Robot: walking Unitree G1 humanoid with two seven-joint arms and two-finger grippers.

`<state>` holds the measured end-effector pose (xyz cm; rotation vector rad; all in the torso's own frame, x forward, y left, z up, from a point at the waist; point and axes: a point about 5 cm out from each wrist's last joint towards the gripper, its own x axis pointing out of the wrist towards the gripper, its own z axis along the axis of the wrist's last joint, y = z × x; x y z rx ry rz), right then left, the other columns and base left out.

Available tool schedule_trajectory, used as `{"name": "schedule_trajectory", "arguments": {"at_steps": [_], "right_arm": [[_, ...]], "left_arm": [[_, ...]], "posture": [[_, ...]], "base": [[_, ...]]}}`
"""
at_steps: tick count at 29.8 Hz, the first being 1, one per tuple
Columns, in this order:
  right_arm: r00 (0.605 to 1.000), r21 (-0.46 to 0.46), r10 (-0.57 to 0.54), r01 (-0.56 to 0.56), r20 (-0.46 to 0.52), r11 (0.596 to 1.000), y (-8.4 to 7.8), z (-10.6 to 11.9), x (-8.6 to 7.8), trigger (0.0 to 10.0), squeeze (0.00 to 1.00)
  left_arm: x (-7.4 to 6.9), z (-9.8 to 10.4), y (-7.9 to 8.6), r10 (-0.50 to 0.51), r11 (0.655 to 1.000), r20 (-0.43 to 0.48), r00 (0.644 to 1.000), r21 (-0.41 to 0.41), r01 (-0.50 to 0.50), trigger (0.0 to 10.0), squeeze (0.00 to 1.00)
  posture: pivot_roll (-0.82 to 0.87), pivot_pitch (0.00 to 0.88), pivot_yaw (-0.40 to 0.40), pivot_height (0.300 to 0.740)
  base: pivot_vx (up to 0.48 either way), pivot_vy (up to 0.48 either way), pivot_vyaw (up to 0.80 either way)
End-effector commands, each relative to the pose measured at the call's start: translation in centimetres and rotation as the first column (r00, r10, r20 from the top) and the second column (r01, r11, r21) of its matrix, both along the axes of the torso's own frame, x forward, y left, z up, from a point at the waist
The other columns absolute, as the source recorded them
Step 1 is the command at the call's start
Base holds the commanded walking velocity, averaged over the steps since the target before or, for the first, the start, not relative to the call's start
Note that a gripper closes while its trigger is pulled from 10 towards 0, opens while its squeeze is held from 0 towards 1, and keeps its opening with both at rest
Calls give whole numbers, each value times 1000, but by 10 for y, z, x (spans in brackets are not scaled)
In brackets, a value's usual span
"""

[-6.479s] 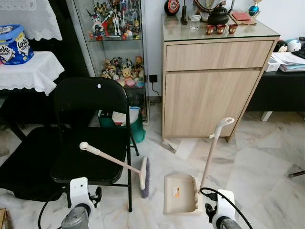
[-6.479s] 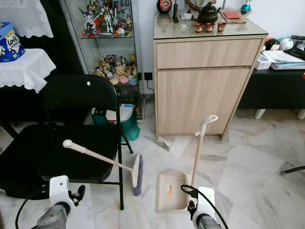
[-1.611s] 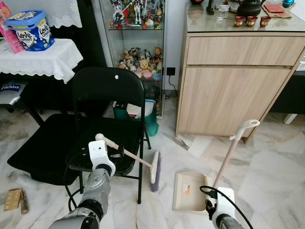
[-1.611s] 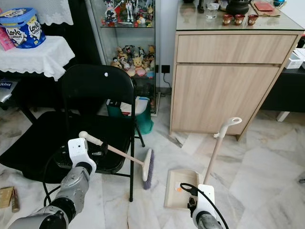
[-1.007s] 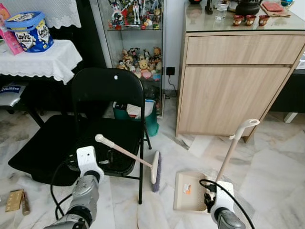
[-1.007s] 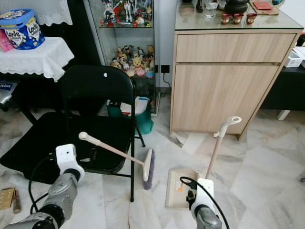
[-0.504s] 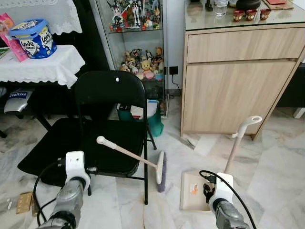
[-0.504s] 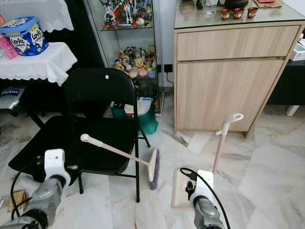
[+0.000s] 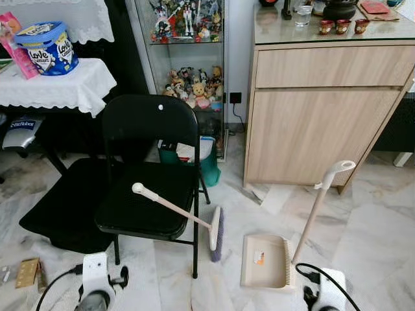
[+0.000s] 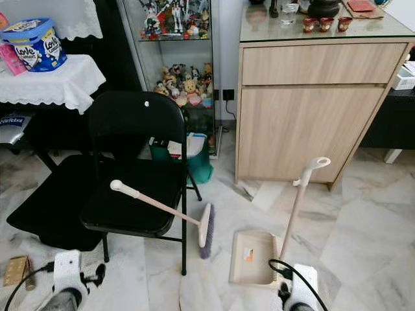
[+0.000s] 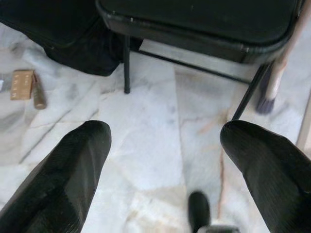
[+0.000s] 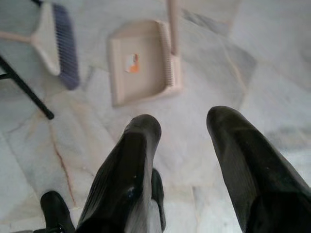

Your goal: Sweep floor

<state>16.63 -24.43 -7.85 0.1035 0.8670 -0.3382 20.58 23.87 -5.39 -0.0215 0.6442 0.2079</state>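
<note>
While the robot stands on the marble floor, the broom leans against the black folding chair, its beige handle lying across the front of the seat and its purple-bristled head resting on the floor beside the chair's front leg. The dustpan lies flat on the floor just at three o'clock from the broom head, its long handle rising upright from its rear edge.

The left gripper hangs low at about seven o'clock from the chair, its two black fingers spread wide apart over bare marble, holding nothing. The right gripper hangs at about five o'clock from the dustpan, its fingers parted a moderate way and likewise empty, pointing toward the pan and the broom head.

Behind the chair, at twelve o'clock, stands a glass cabinet full of figurines, with a wooden sideboard at its three o'clock. A green bin sits on the floor behind the chair. At ten o'clock, a table with a white cloth carries a blue tub.
</note>
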Motion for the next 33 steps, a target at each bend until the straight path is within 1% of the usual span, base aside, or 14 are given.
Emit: {"name": "schedule_trajectory", "arguments": {"at_steps": [1,2,6,8,10,13,15,20,24,25,27,29,30,33], "right_arm": [[999,14,-36,36,-5,999,2,-3,-6,10000,0],[994,16,-112,112,-3,994,-3,-5,-14,10000,0],[983,18,-181,182,-14,983,-4,-8,-24,10000,0],[982,14,-188,188,-18,982,-5,-9,-27,10000,0],[986,8,-169,169,-19,986,-6,-8,-25,10000,0],[987,8,-163,163,-2,987,-6,-6,-21,10000,0],[988,5,-153,153,4,988,-7,-5,-19,10000,0],[985,2,-172,172,3,985,-10,-5,-21,10000,0],[981,-2,-195,195,-11,981,-12,-6,-26,10000,0],[971,-5,-239,239,-24,971,-15,-8,-32,10000,0],[967,-8,-254,254,-26,967,-17,-8,-35,10000,0],[964,-11,-267,266,-22,964,-20,-7,-36,10000,0],[959,-10,-283,283,-25,959,-21,-7,-37,10000,0],[952,2,-306,306,-30,952,-21,-8,-37,10000,0]], "left_arm": [[-5,-3,4,-7,1000,-37,999,14,7,10000,0],[-5,-3,5,-12,1000,-52,999,19,13,10000,0],[-7,-4,7,-36,999,-68,997,27,38,10000,0],[-6,-3,7,-47,998,-67,997,40,50,10000,0],[-4,-1,9,-37,998,-66,997,49,40,10000,0],[1,2,13,-25,998,-49,998,51,28,10000,0],[2,2,10,-32,998,-56,998,51,35,10000,0],[0,-1,6,-34,998,-69,997,45,37,10000,0],[-4,-4,4,-17,999,-81,997,32,19,10000,0],[-7,-6,4,8,1000,-92,996,26,-6,10000,0],[-8,-7,4,15,1000,-98,995,24,-12,10000,0],[-6,-6,4,15,1000,-97,995,24,-13,10000,0],[-2,-3,4,5,1000,-85,996,28,-2,10000,0],[2,0,7,-1,999,-76,997,33,3,10000,0]], "posture": [[-177,0,125,740],[-189,0,132,740],[-212,0,137,740],[-204,0,128,740],[-194,0,116,740],[-206,0,131,740],[-193,0,137,740],[-196,0,142,740],[-214,0,141,740],[-221,0,150,740],[-220,0,151,740],[-223,0,159,740],[-222,0,164,740],[-223,0,177,740]], "base": [[0,0,0],[0,0,0],[0,0,0],[0,0,0],[0,0,0],[0,0,0],[0,0,0],[0,0,0],[0,0,0],[0,0,0],[0,139,0],[0,306,0],[0,315,0],[0,320,0]]}}
